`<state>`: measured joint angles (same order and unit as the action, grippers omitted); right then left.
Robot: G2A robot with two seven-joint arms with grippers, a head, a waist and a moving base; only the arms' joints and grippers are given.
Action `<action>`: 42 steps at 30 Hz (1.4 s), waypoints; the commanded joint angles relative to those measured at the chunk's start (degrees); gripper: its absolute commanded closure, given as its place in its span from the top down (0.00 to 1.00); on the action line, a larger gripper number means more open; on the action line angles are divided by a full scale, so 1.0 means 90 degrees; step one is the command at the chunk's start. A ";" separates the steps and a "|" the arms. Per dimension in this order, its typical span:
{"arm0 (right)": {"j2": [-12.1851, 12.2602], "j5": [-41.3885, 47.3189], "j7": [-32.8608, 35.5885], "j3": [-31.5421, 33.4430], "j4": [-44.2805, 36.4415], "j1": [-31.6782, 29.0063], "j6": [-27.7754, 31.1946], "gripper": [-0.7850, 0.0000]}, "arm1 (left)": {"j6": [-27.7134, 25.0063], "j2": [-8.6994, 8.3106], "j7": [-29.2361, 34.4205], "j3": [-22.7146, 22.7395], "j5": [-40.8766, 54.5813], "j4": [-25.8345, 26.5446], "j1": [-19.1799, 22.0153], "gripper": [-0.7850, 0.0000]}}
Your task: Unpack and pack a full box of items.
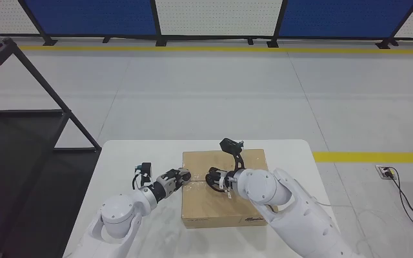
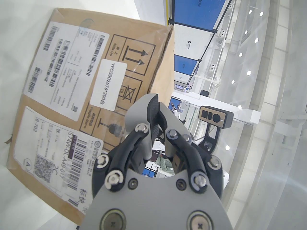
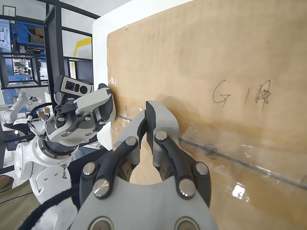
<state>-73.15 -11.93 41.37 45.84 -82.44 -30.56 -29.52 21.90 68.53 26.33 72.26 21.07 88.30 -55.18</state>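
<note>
The box [image 1: 222, 187] is of brown cardboard, matt and a little rough. The clear tape [image 3: 211, 153] on its seam is glossy and wrinkled; the labels [image 2: 69, 70] on its side are white paper. The table [image 1: 129, 161] is smooth and white. The right gripper [image 3: 146, 116] has matt black ribbed pads [image 3: 149, 120] and shiny metal screws [image 3: 160, 135].

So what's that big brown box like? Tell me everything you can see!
The box is brown cardboard, sitting flat on the white table. Its top flaps are shut, with clear shiny tape along the middle seam and pen scribbles nearby. One side has white barcode stickers and printed arrows. The shut left gripper pokes its edge at the seam; the shut right gripper is low over the top.
</note>
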 commanded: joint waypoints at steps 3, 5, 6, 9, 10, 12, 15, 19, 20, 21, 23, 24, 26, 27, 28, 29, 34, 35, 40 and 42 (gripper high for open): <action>-0.0042 0.0036 -0.0068 0.0014 0.0138 0.0005 -0.0002 0.00 | 0.0000 0.0000 0.0000 0.0000 0.0000 0.0000 0.0000 0.00; -0.0056 0.0051 -0.0101 0.0035 0.0165 -0.0012 0.0011 0.00 | 0.0000 0.0000 0.0000 0.0000 0.0000 0.0000 0.0000 0.00; -0.0061 0.0054 -0.0116 0.0049 0.0170 -0.0028 0.0018 0.00 | 0.0000 0.0000 0.0000 0.0000 0.0000 0.0000 0.0000 0.00; -0.0067 0.0039 -0.0158 0.0093 0.0134 -0.0093 0.0025 0.00 | 0.0000 0.0000 0.0000 0.0000 0.0000 0.0000 0.0000 0.00; -0.0069 0.0040 -0.0182 0.0114 0.0109 -0.0120 0.0021 0.00 | 0.0000 0.0000 0.0000 0.0000 0.0000 0.0000 0.0000 0.00; -0.0061 0.0034 -0.0223 0.0189 0.0053 -0.0181 0.0022 0.00 | 0.0000 0.0000 0.0000 0.0000 0.0000 0.0000 0.0000 0.00; -0.0025 0.0002 -0.0238 0.0356 -0.0088 -0.0307 0.0046 0.00 | 0.0000 0.0000 0.0000 0.0000 0.0000 0.0000 0.0000 0.00; 0.0031 -0.0094 -0.0218 0.0572 -0.0269 -0.0473 0.0030 0.00 | 0.0000 0.0000 0.0000 0.0000 0.0000 0.0000 0.0000 0.00; 0.0042 -0.0114 -0.0196 0.0614 -0.0298 -0.0504 0.0018 0.00 | 0.0000 0.0000 0.0000 0.0000 0.0000 0.0000 0.0000 0.00; 0.0052 -0.0143 -0.0176 0.0648 -0.0326 -0.0528 0.0010 0.00 | 0.0000 0.0000 0.0000 0.0000 0.0000 0.0000 0.0000 0.00; 0.0067 -0.0181 -0.0126 0.0707 -0.0362 -0.0571 -0.0006 0.00 | 0.0000 0.0000 0.0000 0.0000 0.0000 0.0000 0.0000 0.00; 0.0074 -0.0210 -0.0101 0.0731 -0.0371 -0.0586 -0.0010 0.00 | 0.0000 0.0000 0.0000 0.0000 0.0000 0.0000 0.0000 0.00; 0.0087 -0.0259 -0.0043 0.0777 -0.0377 -0.0611 -0.0020 0.00 | 0.0000 0.0000 0.0000 0.0000 0.0000 0.0000 0.0000 0.00; 0.0093 -0.0282 -0.0014 0.0797 -0.0380 -0.0627 -0.0034 0.00 | 0.0000 0.0000 0.0000 0.0000 0.0000 0.0000 0.0000 0.00; 0.0099 -0.0303 0.0013 0.0818 -0.0391 -0.0645 -0.0036 0.00 | 0.0000 0.0000 0.0000 0.0000 0.0000 0.0000 0.0000 0.00; 0.0107 -0.0334 0.0038 0.0841 -0.0399 -0.0665 -0.0041 0.00 | 0.0000 0.0000 0.0000 0.0000 0.0000 0.0000 0.0000 0.00; 0.0160 -0.0451 0.0114 0.1028 -0.0476 -0.0813 -0.0074 0.00 | 0.0000 0.0000 0.0000 0.0000 0.0000 0.0000 0.0000 0.00; 0.0172 -0.0466 0.0114 0.1080 -0.0502 -0.0853 -0.0082 0.00 | 0.0000 0.0000 0.0000 0.0000 0.0000 0.0000 0.0000 0.00; 0.0234 -0.0510 0.0132 0.1364 -0.0600 -0.1027 -0.0107 0.00 | 0.0000 0.0000 0.0000 0.0000 0.0000 0.0000 0.0000 0.00; 0.0256 -0.0535 0.0146 0.1457 -0.0642 -0.1086 -0.0112 0.00 | 0.0000 0.0000 0.0000 0.0000 0.0000 0.0000 0.0000 0.00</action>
<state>-70.94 -16.63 42.62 58.52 -88.04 -40.08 -30.51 21.90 68.53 26.33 72.26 21.07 88.30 -55.18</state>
